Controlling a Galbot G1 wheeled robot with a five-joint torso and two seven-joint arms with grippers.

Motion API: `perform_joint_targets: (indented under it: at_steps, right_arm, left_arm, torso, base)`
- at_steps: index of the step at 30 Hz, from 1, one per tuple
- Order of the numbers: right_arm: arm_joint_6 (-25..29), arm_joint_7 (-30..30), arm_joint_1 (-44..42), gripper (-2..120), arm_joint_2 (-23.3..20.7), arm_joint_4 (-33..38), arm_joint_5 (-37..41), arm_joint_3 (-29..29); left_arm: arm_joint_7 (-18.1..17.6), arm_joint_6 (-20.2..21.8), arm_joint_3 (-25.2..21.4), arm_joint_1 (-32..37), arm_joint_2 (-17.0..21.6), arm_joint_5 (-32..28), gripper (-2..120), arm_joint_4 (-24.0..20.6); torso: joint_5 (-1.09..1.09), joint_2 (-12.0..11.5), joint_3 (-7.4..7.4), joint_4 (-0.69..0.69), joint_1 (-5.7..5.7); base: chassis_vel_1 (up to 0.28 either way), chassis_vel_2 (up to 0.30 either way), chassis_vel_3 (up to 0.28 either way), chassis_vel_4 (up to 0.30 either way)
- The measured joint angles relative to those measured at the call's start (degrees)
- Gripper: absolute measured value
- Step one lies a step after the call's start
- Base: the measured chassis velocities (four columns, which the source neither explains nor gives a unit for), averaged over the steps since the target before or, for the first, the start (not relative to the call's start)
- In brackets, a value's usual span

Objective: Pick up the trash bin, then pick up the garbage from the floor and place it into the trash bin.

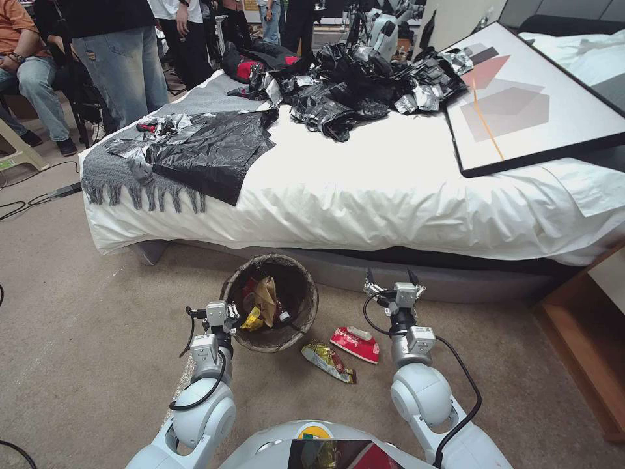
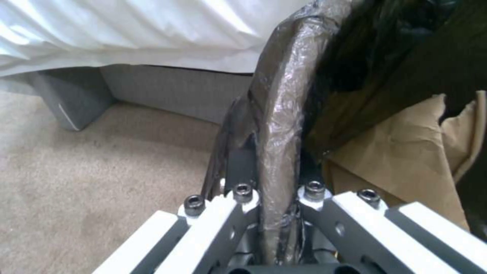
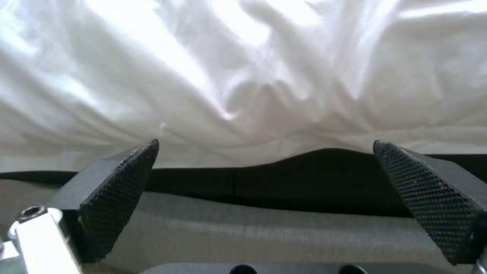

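On the floor (image 1: 84, 339) just in front of the bed (image 1: 390, 189), the trash bin (image 1: 306, 306) is seen held at its near-left rim by the left gripper (image 1: 229, 317). From the left wrist view, the left gripper (image 2: 276, 198) is seen with its fingers pinching the liner-covered rim, one finger outside the wall and one inside. A brown paper bag (image 2: 406, 152) and coloured wrappers are already lodged inside the bin.

The right gripper (image 1: 394, 286) is held above the carpet near the bed base, fingers (image 3: 121, 194) spread wide and pointed at the bed skirt, nothing between them.

Two pieces of garbage are left on the carpet: a red wrapper (image 1: 355, 344) and a gold wrapper (image 1: 327, 360), lying just beside each other, between the bin and the right arm. Both are judged nearer the right gripper; they lie behind and to the left of its fingertips, toward the robot body. The long axis of each runs roughly from upper left to lower right in the head view, so a retreat and a wrist turn are judged necessary before a grasp.

Black plastic sheets (image 1: 215, 150) and a framed picture (image 1: 527, 98) are noted on the bed, well apart from the work. No obstruction is noted between the right gripper and the wrappers; the bin wall stands close on the left of them.
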Motion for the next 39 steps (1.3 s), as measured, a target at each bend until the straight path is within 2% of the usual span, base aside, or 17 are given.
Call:
perform_joint_targets:
  at_steps: [9,12,15,16,17,19,21,23,24,26,27,29,30,33,34,36,39]
  right_arm:
    - [-1.65,0.37,-0.06,100,-1.14,0.28,-0.05,-0.68]
    - [-2.51,0.52,-0.66,100,-3.36,1.04,0.20,-0.95]
    - [-4.27,0.12,-1.53,100,-8.57,1.81,1.32,-1.48]
    - [-4.52,-0.23,-0.78,100,-12.17,0.79,3.81,-2.17]
    - [-4.52,-0.23,-0.78,100,-12.17,0.79,3.81,-2.17]
    - [-4.57,-0.98,1.38,100,-17.03,-2.41,9.00,-3.56]
    - [-4.58,-1.50,2.31,100,-19.03,-3.91,11.88,-4.29]
    - [-4.13,-4.61,3.90,100,-23.37,-6.64,16.56,-5.89]
    - [-4.13,-4.61,3.90,100,-23.37,-6.64,16.56,-5.89]
    - [-2.57,-8.80,5.29,100,-27.66,-9.48,19.57,-7.57]
    - [-2.57,-8.80,5.29,100,-27.66,-9.48,19.57,-7.57]
    - [-0.80,-13.26,6.70,100,-30.83,-12.28,20.70,-8.90]
    - [-0.80,-13.26,6.70,100,-30.83,-12.28,20.70,-8.90]
    - [1.54,-20.17,10.24,100,-32.83,-17.41,21.56,-11.46]
    - [1.54,-20.17,10.24,100,-32.83,-17.41,21.56,-11.46]
    - [3.27,-25.81,14.56,100,-33.22,-21.43,22.18,-14.85]
    - [4.42,-28.90,17.62,100,-32.89,-24.20,22.46,-17.69]
  left_arm:
    - [-0.14,-0.16,-0.18,0.36,-0.17,0.24,0,-0.06]
    - [-0.13,-0.26,-0.56,0.62,-0.07,0.32,0,-0.11]
    - [-0.11,-0.42,-0.76,0.92,-0.07,0.49,0,-0.18]
    - [-0.09,-0.47,-0.76,1.01,-0.14,0.62,0,-0.18]
    - [-0.09,-0.47,-0.76,1.01,-0.14,0.62,0,-0.18]
    - [-0.09,-0.53,-0.76,1.12,-0.19,0.81,0,-0.18]
    - [-0.09,-0.55,-0.74,1.18,-0.20,0.85,0,-0.17]
    - [-0.05,-0.60,-0.66,1.23,-0.17,0.90,0,-0.04]
    - [-0.05,-0.60,-0.66,1.23,-0.17,0.90,0,-0.04]
    - [-0.02,-0.68,-0.35,1.19,-0.14,1.01,0,0.27]
    - [-0.02,-0.68,-0.35,1.19,-0.14,1.01,0,0.27]
    - [-0.01,-0.69,-0.12,1.01,-0.21,1.04,0,0.49]
    - [-0.01,-0.69,-0.12,1.01,-0.21,1.04,0,0.49]
    - [-0.03,-0.69,0.08,0.72,-0.32,1.05,0,0.74]
    - [-0.03,-0.69,0.08,0.72,-0.32,1.05,0,0.74]
    - [-0.04,-0.69,0.10,0.61,-0.32,1.05,0,0.95]
    - [-0.05,-0.69,0.10,0.60,-0.32,1.05,0,1.05]
  torso:
    - [-0.02,0.01,-0.03,-0.01,-0.02]
    - [-0.02,0.01,-0.02,0.00,-0.01]
    - [0.00,0.01,-0.02,-0.01,-0.01]
    - [-0.02,0.01,-0.02,-0.02,-0.01]
    - [-0.02,0.01,-0.02,-0.02,-0.01]
    - [0.00,0.01,-0.02,0.00,-0.01]
    - [0.00,0.00,-0.02,0.01,-0.01]
    - [0.01,0.01,-0.02,0.00,-0.01]
    - [0.01,0.01,-0.02,0.00,-0.01]
    - [0.00,0.01,-0.01,0.00,-0.01]
    - [0.00,0.01,-0.01,0.00,-0.01]
    - [-0.01,0.01,-0.02,-0.01,-0.01]
    - [-0.01,0.01,-0.02,-0.01,-0.01]
    - [0.00,0.01,-0.01,-0.02,-0.01]
    - [0.00,0.01,-0.01,-0.02,-0.01]
    - [-0.02,0.01,-0.02,0.00,-0.01]
    - [-0.02,0.01,-0.01,0.00,-0.01]
  base:
    - [0.021,-0.017,-0.019,0.016]
    - [0.000,0.000,0.000,0.000]
    - [0.000,0.000,0.000,0.000]
    - [0.000,0.000,0.000,0.000]
    - [0.000,0.000,0.000,0.000]
    - [0.000,0.000,0.000,0.000]
    - [0.000,0.000,0.000,0.000]
    - [0.000,0.000,0.000,0.000]
    - [0.000,0.000,0.000,0.000]
    - [0.000,0.000,0.000,0.000]
    - [0.000,0.000,0.000,0.000]
    - [0.000,0.000,0.000,0.000]
    - [0.000,0.000,0.000,0.000]
    - [0.000,0.000,0.000,0.000]
    - [0.000,0.000,0.000,0.000]
    - [0.000,0.000,0.000,0.000]
    - [0.000,0.000,0.000,0.000]
